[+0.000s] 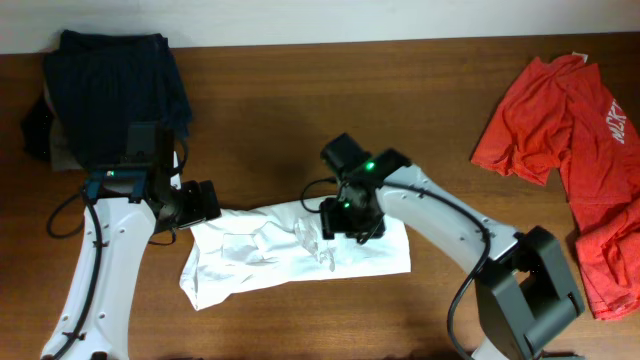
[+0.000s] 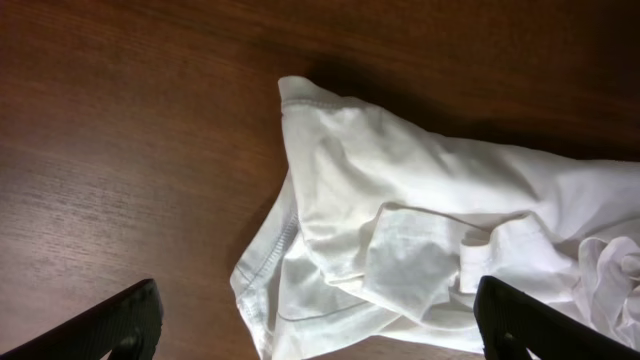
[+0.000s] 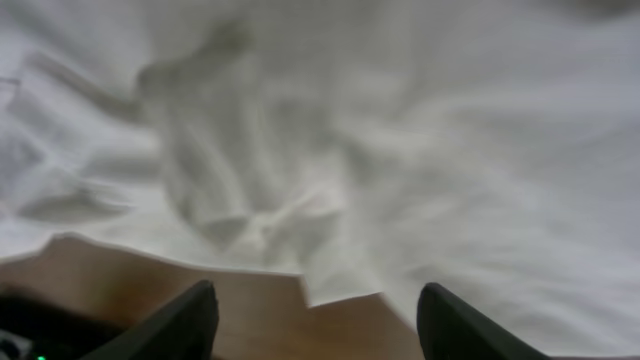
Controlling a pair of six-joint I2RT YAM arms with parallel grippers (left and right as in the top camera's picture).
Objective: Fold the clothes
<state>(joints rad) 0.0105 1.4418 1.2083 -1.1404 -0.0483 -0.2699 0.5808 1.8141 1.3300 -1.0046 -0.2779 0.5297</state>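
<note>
A crumpled white shirt (image 1: 290, 250) lies on the brown table in front of centre. My left gripper (image 1: 200, 205) hovers at its left end, open and empty; its wrist view shows the shirt's hemmed edge (image 2: 400, 230) between the wide-apart fingers (image 2: 315, 330). My right gripper (image 1: 345, 220) is above the shirt's upper right part, open; its blurred wrist view shows white fabric (image 3: 400, 130) and an edge of it between the fingers (image 3: 318, 320). A red tee with white lettering (image 1: 575, 130) lies at the far right. A green light is visible on my right wrist.
A dark navy garment (image 1: 115, 85) lies bunched at the table's back left corner. Bare brown table (image 1: 270, 110) stretches between the garments.
</note>
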